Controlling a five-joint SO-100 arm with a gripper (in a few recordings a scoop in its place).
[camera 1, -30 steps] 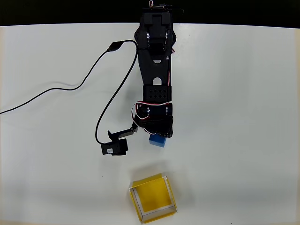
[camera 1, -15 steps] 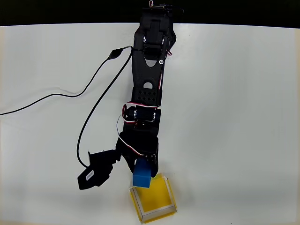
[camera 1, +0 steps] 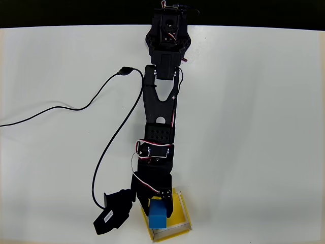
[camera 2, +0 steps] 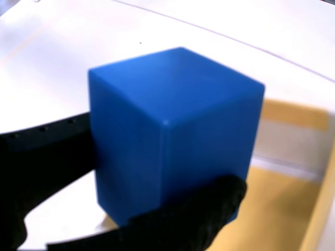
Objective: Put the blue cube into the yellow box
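Stretched farther out from the base than half a second ago, and down the overhead view, carrying the blue cube (camera 1: 158, 216) from the box's upper left edge to a spot over its left half. Overhead: black arm (camera 1: 160, 127) reaching from the top of the white table (camera 1: 264, 127) almost to the bottom edge; gripper (camera 1: 158, 211) clamped on the blue cube, poised over the yellow box (camera 1: 180, 213), whose yellow floor and pale walls peek out to the right and below. Black camera module (camera 1: 112, 218) sticking out to the left of the gripper, just beside the box, with a black cable (camera 1: 76, 107) looping away up and to the left across the table. Wrist view: blue cube (camera 2: 172, 130) large and close, seen corner-on, pinched between dark fingers (camera 2: 188, 219) at the lower edge and left side; yellow box (camera 2: 282, 209) behind and below to the right, blurred, white table beyond.
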